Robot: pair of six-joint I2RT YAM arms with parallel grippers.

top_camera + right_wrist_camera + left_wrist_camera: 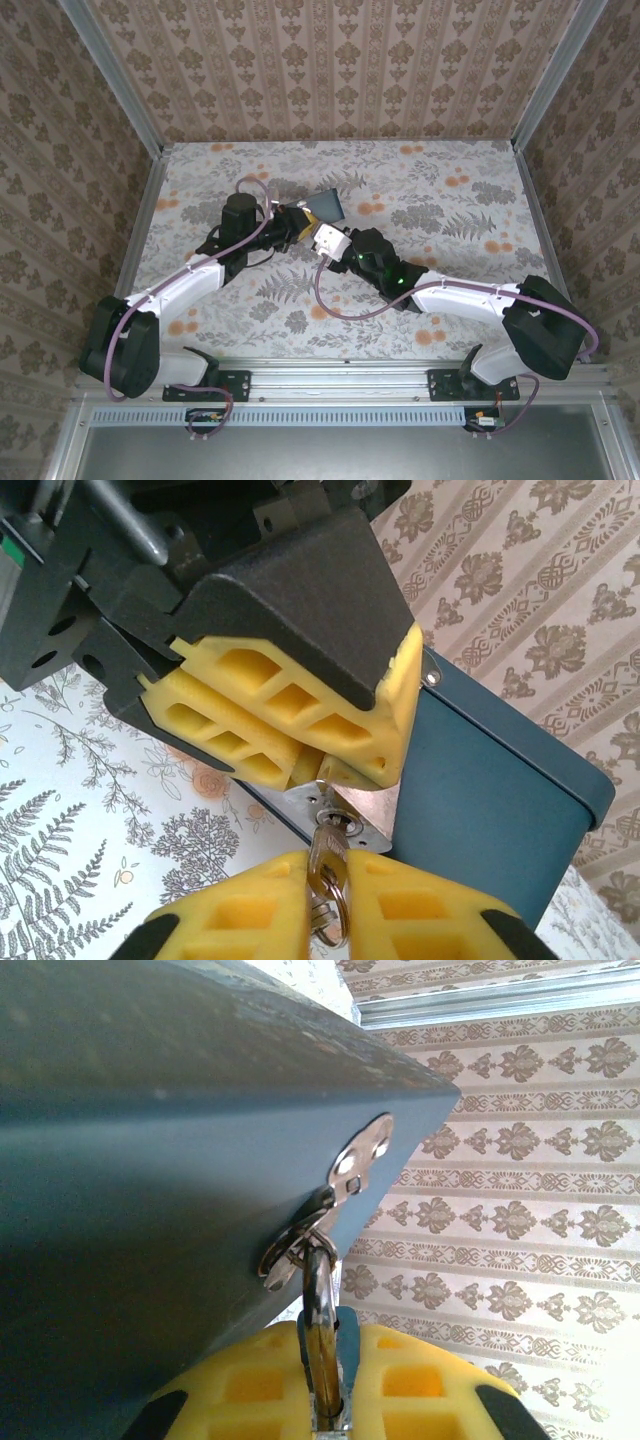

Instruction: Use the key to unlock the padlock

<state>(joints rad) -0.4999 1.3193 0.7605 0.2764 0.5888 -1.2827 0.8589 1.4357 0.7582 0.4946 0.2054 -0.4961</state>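
Note:
The padlock [371, 811] hangs from the hasp [362, 1152] of the dark blue tin [150, 1160], which is lifted off the table. Its silvery shackle [320, 1305] runs between the yellow pads of my left gripper [325, 1345], which is shut on the padlock. In the right wrist view, the left fingers [300, 715] clamp the brass body from above and the keyhole plate faces the camera. The key [328, 851] sits in the keyhole, a ring dangling from it. My right gripper [330, 865] is closing on the key's head. From above, both grippers meet at the padlock [309, 221].
The floral tabletop [430, 200] stretches around the arms, boxed in by patterned walls [330, 70] at the back and sides. An aluminium rail [340, 372] with both arm bases runs along the near edge. The blue tin [328, 204] juts out behind the grippers.

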